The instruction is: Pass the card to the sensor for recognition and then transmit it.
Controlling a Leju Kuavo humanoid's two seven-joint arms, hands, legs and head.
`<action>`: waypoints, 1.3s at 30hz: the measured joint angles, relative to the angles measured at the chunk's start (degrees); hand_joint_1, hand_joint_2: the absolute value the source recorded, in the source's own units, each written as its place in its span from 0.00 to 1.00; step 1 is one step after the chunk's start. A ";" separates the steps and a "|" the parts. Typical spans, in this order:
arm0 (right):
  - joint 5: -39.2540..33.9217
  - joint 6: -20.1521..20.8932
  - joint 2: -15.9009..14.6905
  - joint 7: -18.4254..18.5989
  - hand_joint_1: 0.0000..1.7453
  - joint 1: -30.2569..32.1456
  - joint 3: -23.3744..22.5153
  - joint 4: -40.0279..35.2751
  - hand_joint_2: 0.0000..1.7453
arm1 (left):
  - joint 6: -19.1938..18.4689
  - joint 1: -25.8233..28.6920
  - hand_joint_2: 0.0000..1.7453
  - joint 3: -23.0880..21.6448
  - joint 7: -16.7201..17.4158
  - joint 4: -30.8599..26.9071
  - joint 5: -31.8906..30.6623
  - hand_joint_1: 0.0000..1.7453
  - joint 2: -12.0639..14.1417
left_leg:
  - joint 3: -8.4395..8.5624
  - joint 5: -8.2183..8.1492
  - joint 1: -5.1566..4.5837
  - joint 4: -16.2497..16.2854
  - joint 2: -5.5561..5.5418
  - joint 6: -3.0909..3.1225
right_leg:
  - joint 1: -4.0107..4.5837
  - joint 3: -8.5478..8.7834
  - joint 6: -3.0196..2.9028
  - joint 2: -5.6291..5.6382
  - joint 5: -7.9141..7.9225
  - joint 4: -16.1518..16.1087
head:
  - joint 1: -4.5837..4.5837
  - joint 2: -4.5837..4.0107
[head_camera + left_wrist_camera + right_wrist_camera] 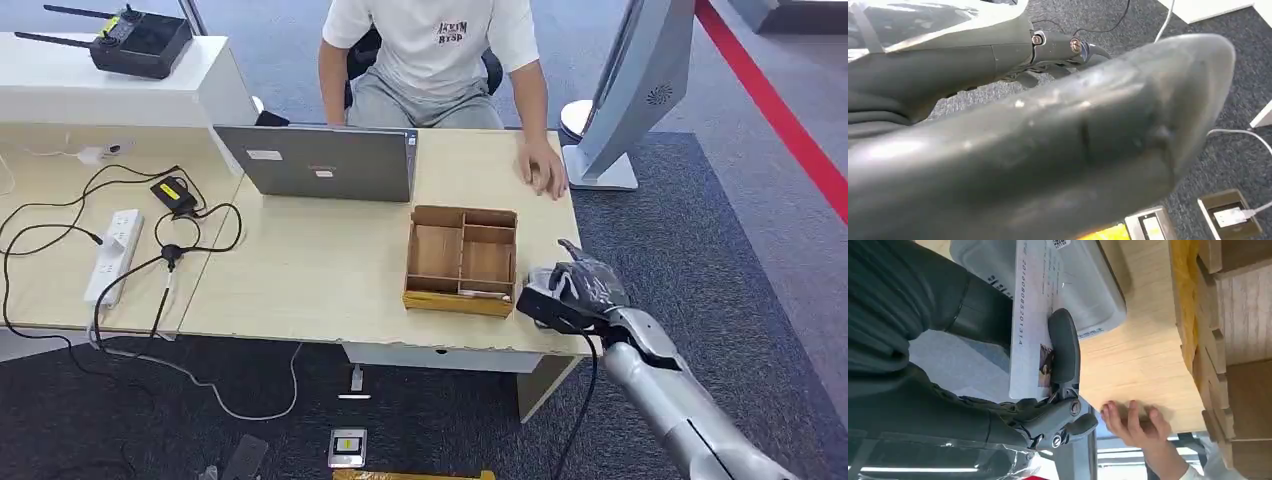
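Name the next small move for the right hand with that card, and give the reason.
Probably keep the card flat on the grey sensor a moment before passing it on. The right hand holds the card, one of its fingers pressing across it over the sensor, and the person's hand rests farther along the table.

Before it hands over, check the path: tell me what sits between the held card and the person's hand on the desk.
Nothing visible blocks it. The right hand holds the card over the grey sensor, beside the wooden organizer. The person's hand rests beyond on bare desk.
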 joint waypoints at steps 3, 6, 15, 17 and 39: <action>-0.22 -0.15 -0.04 0.13 1.00 0.04 -0.02 -0.02 1.00 | 0.00 0.00 0.00 -0.09 0.00 -0.04 0.02 0.00 0.00 | 0.02 0.00 0.00 0.00 0.00 0.00 | 0.00 0.00 -0.01 0.00 0.01 0.00 | 0.00 0.00; -0.44 -0.17 -0.11 0.22 1.00 0.08 -0.02 -0.22 1.00 | 0.02 -0.08 0.00 -0.15 0.00 -0.17 0.02 0.00 0.02 | 0.02 0.01 0.00 0.00 0.01 0.00 | 0.00 0.00 -0.01 0.00 0.02 0.00 | 0.00 0.00; -0.52 -0.37 -0.88 1.18 1.00 0.25 -0.11 -1.16 1.00 | 0.02 -0.87 0.00 -0.63 0.46 -0.57 -0.26 0.00 -0.04 | 0.00 0.02 0.00 0.01 0.01 0.00 | 0.00 0.00 -0.02 0.00 0.02 0.00 | 0.00 0.00; -0.44 -0.44 -1.18 1.18 1.00 0.23 -0.13 -1.49 1.00 | 0.02 -0.91 0.00 -0.74 0.46 -0.66 -0.31 0.00 -0.07 | 0.00 0.02 -0.01 0.00 0.00 0.00 | 0.00 0.00 -0.02 0.00 0.02 0.00 | 0.00 0.00; 2.25 3.52 -5.57 -1.42 1.00 -19.05 -3.82 -8.61 1.00 | 1.07 -2.53 0.00 -2.60 -0.61 -0.85 -1.18 0.00 -0.17 | -0.05 0.06 -0.01 0.01 0.01 -0.01 | -0.02 -0.01 0.01 0.02 0.08 0.04 | -0.02 0.00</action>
